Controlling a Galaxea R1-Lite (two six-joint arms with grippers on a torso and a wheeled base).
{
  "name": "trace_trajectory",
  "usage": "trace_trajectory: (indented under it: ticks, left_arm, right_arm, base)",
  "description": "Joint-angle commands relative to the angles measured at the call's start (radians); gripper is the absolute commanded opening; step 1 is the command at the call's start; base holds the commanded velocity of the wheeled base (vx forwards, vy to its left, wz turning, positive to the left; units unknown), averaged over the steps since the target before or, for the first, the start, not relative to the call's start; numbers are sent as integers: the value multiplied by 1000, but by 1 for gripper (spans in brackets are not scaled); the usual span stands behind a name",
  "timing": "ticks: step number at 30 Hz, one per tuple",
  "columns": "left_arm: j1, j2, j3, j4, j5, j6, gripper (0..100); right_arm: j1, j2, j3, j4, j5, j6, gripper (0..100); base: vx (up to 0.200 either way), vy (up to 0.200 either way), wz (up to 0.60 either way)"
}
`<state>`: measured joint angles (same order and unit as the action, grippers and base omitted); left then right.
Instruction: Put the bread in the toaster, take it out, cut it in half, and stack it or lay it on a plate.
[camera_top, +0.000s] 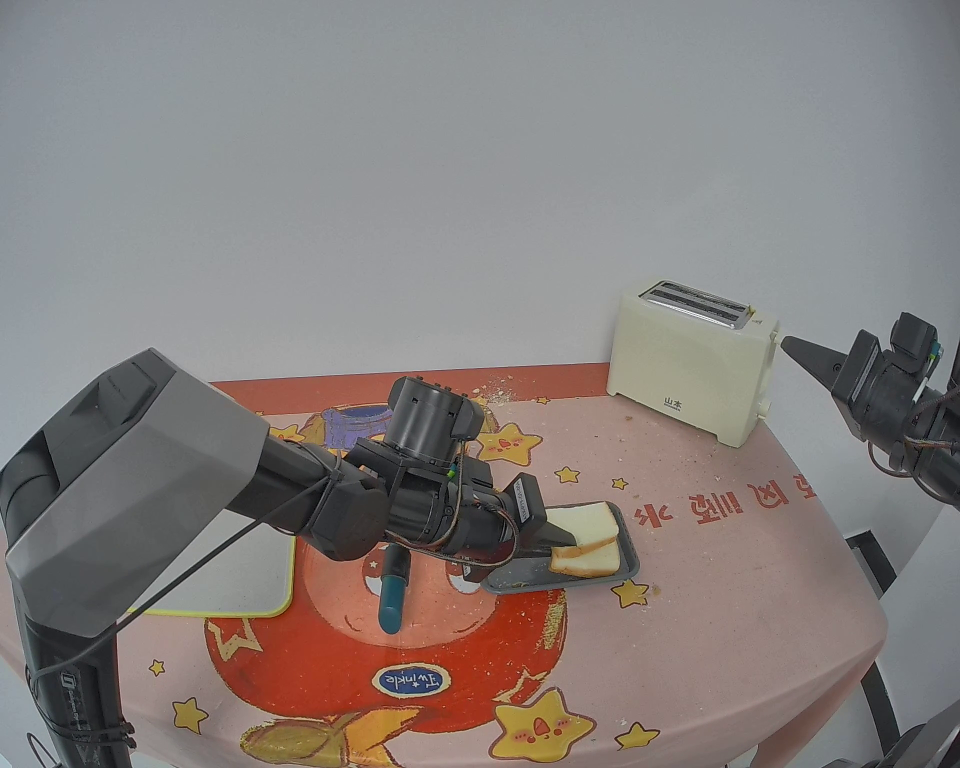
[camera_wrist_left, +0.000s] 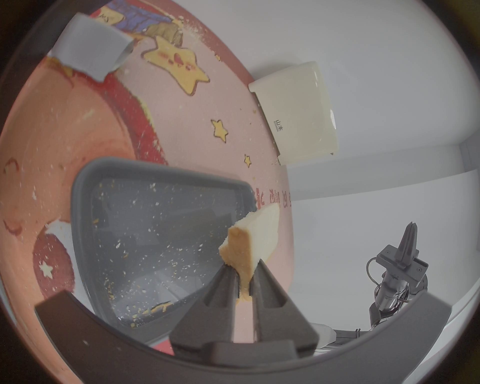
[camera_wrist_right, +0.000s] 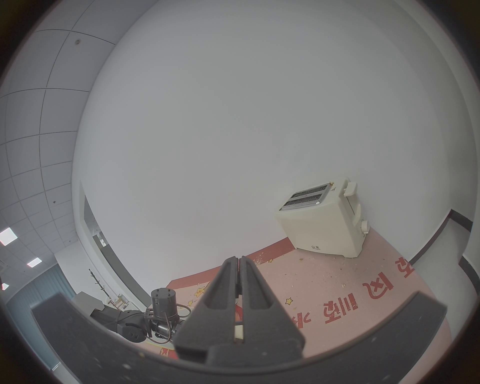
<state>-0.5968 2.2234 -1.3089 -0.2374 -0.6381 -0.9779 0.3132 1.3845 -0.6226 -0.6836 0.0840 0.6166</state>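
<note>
Bread: 2 slices on 1 grey tray. Left fingers clamped on edge of upper slice; lower slice just beneath tips. Right fingers pressed together, empty; 1 toaster ahead of tips, apart. 1 knife, blade hidden under left arm. 1 cutting board, part covered. Toaster label reads 山本.

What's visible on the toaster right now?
The toaster is a cream, boxy unit that looks like plastic. It has two metal-trimmed slots on top, and no bread sticks out of them. One end carries a lever and a knob. It stands upright at the far right of the table, close to the wall, with crumbs scattered by its base. Only the table touches it.
</note>
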Motion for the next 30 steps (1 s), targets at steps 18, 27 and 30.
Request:
trace_trajectory:
  ticks: [18,27,30]
  left_arm:
    - [11,-87,2,46,14,-28,100]
    - [3,-117,-101,254,129,-18,100]
    - [0,-117,-127,288,153,-18,100]
  right_arm:
    - [-5,-7,-20,-2,0,5,0]
    - [-5,-2,-17,-2,0,5,0]
    - [-3,-4,-16,-2,0,5,0]
  base:
    - [0,0,0]
    - [0,0,0]
    - [0,0,0]
